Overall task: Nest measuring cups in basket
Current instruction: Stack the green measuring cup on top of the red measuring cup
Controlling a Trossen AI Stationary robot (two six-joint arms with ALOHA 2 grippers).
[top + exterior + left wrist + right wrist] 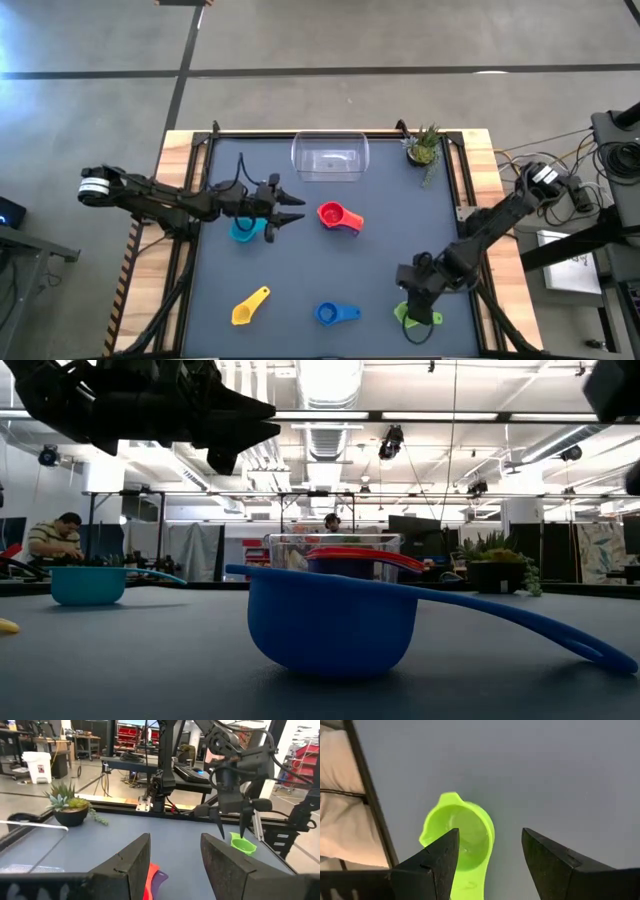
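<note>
While the basket (331, 157) at upper centre holds no cups, red (335, 216), teal (243, 232), yellow (250, 306), blue (334, 314) and green (417, 316) cups lie loose; left gripper (296, 209) open, empty; right gripper (487, 852) open over green.

We see a dark grey worktop (330, 270) edged by pale wooden boards and a black frame, standing on a smooth grey concrete floor (400, 40) crossed by dark seams. Level across the worktop, a large open workshop spreads out under a white ceiling (420, 400) hung with ducts, pipes and bright strip lights. A person in a striped shirt (55, 540) sits at a bench far off, and another person (331, 522) shows farther back. Elsewhere we see a white bin (37, 766), benches and red shelving (131, 731).
</note>
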